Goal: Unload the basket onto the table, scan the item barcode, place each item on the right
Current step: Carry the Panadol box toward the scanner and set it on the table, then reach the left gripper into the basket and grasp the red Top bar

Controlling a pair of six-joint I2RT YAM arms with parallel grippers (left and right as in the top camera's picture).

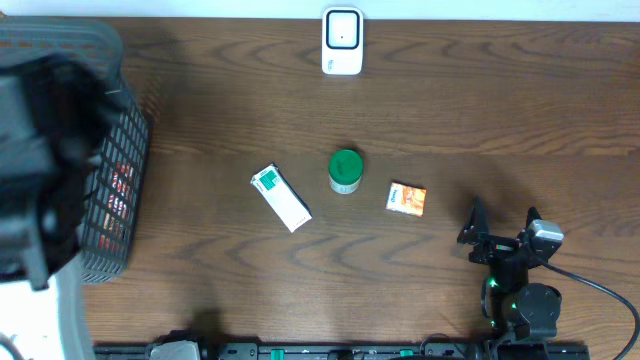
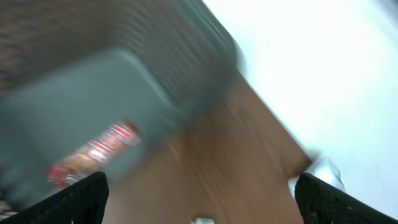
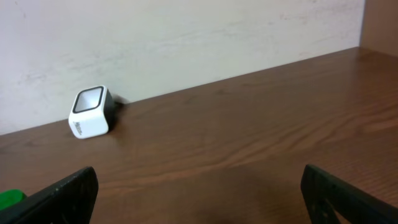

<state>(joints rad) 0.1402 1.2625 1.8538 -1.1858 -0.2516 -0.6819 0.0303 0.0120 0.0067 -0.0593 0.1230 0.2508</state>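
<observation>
Left gripper (image 2: pixel 205 202): fingers (image 2: pixel 74 199) were spread wide with nothing between them, hanging above the grey basket (image 2: pixel 186 43). A red-and-white packet (image 2: pixel 93 152) lay on the basket floor; this view was motion-blurred. Right gripper (image 3: pixel 202 199): fingers likewise released and empty, low near the table's front right, facing the far wall where the white scanner (image 3: pixel 92 112) stood. On the brown table (image 1: pixel 500 120), in a loose row, were a white-and-green box (image 1: pixel 280 197) lying aslant, a green-lidded jar (image 1: pixel 345 170) upright, and a small orange box (image 1: pixel 407 199). All three lay well apart from both grippers.
</observation>
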